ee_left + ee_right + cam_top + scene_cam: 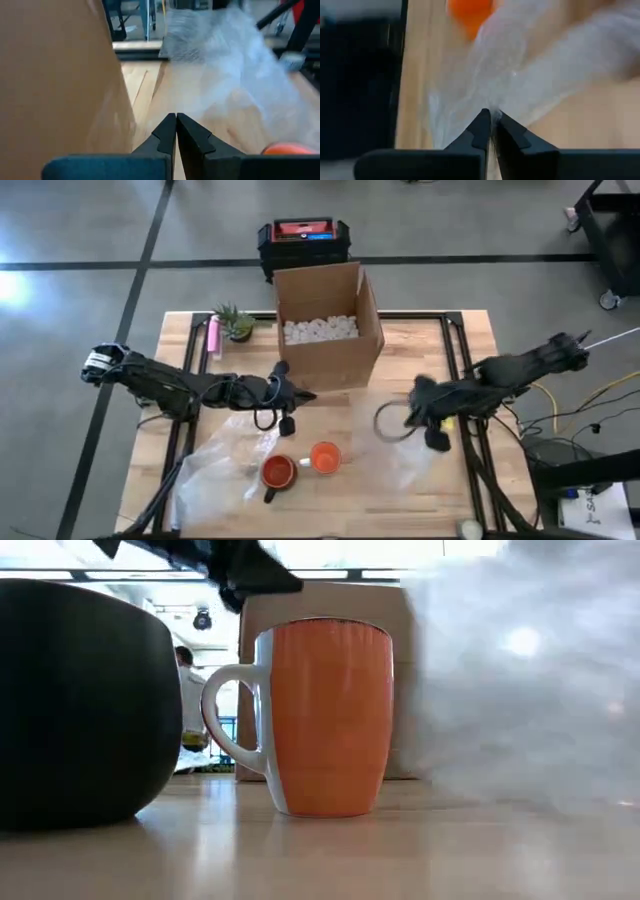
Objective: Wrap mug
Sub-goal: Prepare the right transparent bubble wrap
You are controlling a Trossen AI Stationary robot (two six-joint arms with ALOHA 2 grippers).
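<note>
An orange mug (325, 457) with a white handle stands upright on the wooden table, near the front; it fills the middle of the low view (330, 720). A sheet of clear bubble wrap (405, 452) spreads to its right, and my right gripper (412, 410) is shut on it. In the low view the wrap (520, 690) rises blurred on the right. My left gripper (308, 395) hovers shut and empty in front of the cardboard box (328, 325), above and behind the mug. My right gripper pinches an edge of the bubble wrap (492, 107) between its two fingertips. The fingers slant down toward the mug. From the hold the sheet fans out toward the mug (470, 12), raised at the held edge, with its far part lying on the table.
A red-lined dark mug (278, 472) stands left of the orange one. A second bubble wrap sheet (215, 465) lies at the front left. The open box holds white packing peanuts (320, 330). A small plant (236, 322) and pink item (212, 337) sit at the back left. A grey cable loop sticks out from my right gripper.
</note>
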